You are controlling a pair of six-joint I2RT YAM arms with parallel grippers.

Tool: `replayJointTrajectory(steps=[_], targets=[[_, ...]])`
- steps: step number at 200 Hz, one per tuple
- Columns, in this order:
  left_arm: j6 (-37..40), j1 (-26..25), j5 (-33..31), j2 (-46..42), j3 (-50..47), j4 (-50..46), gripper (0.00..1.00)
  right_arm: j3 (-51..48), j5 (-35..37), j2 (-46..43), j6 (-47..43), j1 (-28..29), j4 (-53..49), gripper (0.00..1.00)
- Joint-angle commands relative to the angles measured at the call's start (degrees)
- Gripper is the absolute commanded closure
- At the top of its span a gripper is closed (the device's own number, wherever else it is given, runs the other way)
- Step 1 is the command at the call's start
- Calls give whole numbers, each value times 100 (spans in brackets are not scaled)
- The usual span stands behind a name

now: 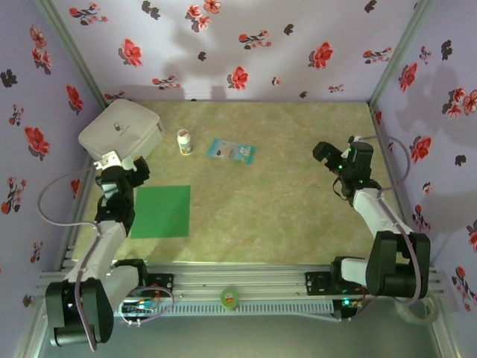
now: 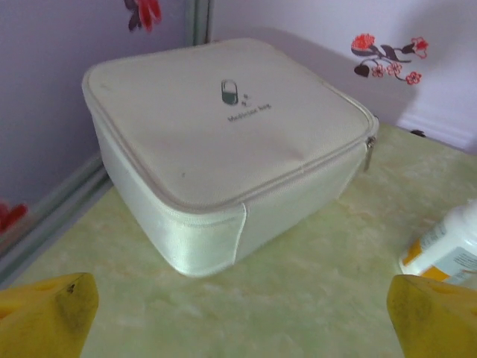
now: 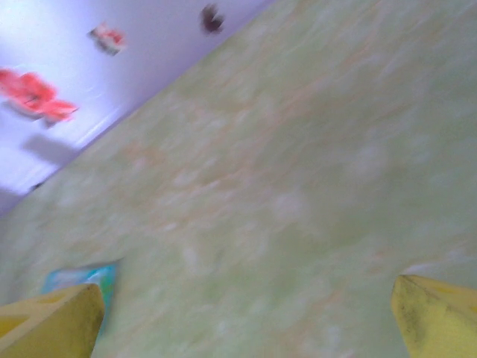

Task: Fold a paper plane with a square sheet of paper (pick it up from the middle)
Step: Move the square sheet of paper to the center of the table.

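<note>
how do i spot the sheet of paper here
From the white zipped case in the far left corner, come toward the near edge. The square sheet of paper lies flat beside the left arm: plain bright green, unlike the printed blue packet.

Your top camera looks down from above and behind the arm bases (image 1: 350,272), far enough that you see the whole table (image 1: 283,216) and the flowered walls (image 1: 298,45) around it. Your left wrist camera sits low and very near the white pouch (image 2: 223,149), facing the far left corner, with the white bottle (image 2: 447,253) at its right edge; the top view shares both. Your right wrist camera looks tilted across the table toward a wall, blurred, and shares the blue-and-white packet (image 3: 78,277) with the top view.
</note>
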Motion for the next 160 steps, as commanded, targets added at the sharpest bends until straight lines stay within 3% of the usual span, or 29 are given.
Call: replayJointTrajectory(steps=[1,22,38,57,106,160], targets=[[-657,89,800,-207,457,-1866,0,28,-1617,350,888,126,185,1],[-730,90,1409,-155,574,-2435,0,125,-1551,513,1001,507,-11,1],[-974,90,1465,-74,601,-2844,0,196,-1176,541,1307,761,-416,1],[-1145,23,1558,62,697,-3414,0,77,-1317,555,1633,1030,-132,1],[-1447,-583,1712,895,1202,-4406,0,179,-849,560,1634,1673,-437,1],[-1315,-1136,1786,1879,1528,-4255,0,268,-1004,652,1515,1772,-468,1]])
